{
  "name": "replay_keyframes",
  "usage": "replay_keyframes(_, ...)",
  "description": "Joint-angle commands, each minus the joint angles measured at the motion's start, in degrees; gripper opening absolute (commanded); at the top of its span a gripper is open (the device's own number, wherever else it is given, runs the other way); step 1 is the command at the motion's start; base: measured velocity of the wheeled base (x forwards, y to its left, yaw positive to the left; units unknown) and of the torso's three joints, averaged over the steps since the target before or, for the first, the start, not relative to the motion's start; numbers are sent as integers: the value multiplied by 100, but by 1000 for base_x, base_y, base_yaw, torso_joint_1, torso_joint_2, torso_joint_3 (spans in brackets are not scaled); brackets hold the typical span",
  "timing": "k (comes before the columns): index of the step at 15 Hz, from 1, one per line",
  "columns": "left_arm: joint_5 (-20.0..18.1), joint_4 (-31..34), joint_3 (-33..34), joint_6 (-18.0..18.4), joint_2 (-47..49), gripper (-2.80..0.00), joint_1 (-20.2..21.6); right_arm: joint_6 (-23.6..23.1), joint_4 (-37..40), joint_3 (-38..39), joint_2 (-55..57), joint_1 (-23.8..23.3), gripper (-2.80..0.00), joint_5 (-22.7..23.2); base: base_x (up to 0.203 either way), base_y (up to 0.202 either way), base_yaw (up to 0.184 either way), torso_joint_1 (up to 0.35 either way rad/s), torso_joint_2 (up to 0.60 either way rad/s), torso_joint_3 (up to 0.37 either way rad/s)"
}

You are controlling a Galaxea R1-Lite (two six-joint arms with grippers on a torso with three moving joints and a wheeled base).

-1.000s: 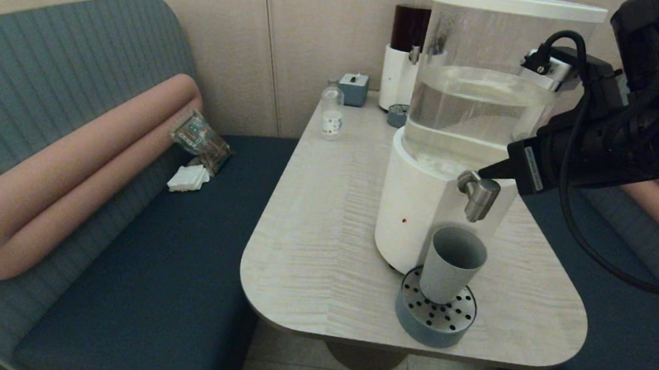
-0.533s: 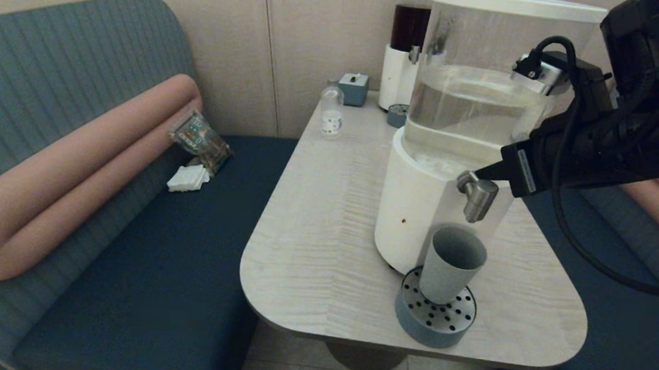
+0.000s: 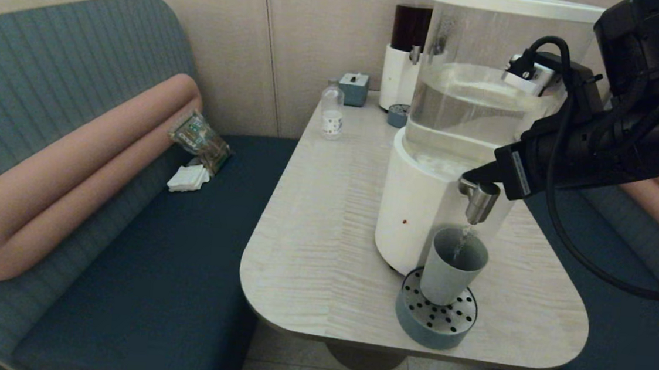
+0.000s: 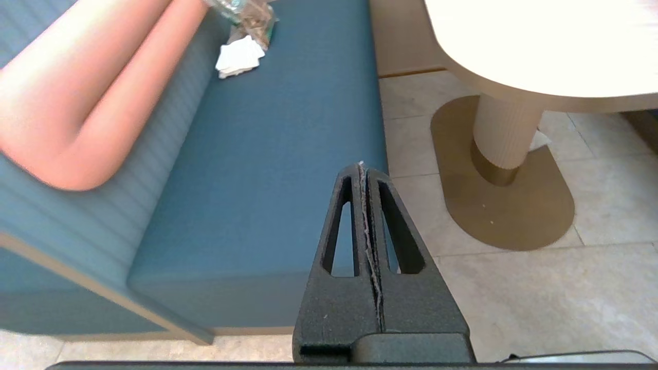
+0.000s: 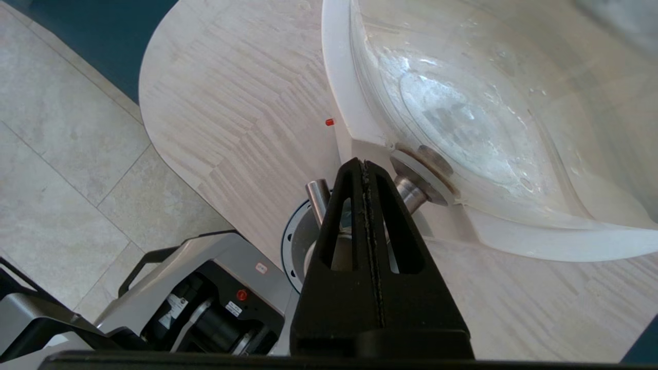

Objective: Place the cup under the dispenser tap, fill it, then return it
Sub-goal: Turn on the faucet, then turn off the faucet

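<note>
The grey-blue cup stands upright on the round drip tray, directly below the brushed-steel dispenser tap. A thin stream of liquid runs from the tap into the cup. My right gripper is shut with nothing held, its tip pressing on top of the tap; in the right wrist view the right gripper lies over the tap, hiding most of the cup. My left gripper is shut and empty, parked low beside the bench, away from the table.
The big dispenser with clear tank stands on the pale table. Behind it are a narrow dark-liquid dispenser, a small clear bottle and a small blue box. Blue benches flank the table.
My right gripper has moved left and pressed down onto the tap, the tap has barely shifted, and liquid now streams into the cup. The cup has stayed in place.
</note>
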Motion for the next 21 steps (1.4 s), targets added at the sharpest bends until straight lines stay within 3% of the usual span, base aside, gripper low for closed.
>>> replay_keyframes(1, 0, 2, 0, 7, 9, -280, -3, -16, 31, 3, 26, 2, -280, -13, 0, 0, 0, 0, 0, 0)
replay_keyframes(11, 0, 2, 0, 7, 9, -280, -3, 46, -285, 202, -324, -488, -280, -31, 0, 0, 0, 0, 0, 0)
replay_keyframes(17, 0, 2, 0, 7, 9, -280, -3, 27, -438, 810, -959, -777, -280, -23, 0, 0, 0, 0, 0, 0)
replay_keyframes(21, 0, 2, 0, 7, 9, -280, -3, -4, -468, 1541, -1953, -1122, -280, -44, 0, 0, 0, 0, 0, 0)
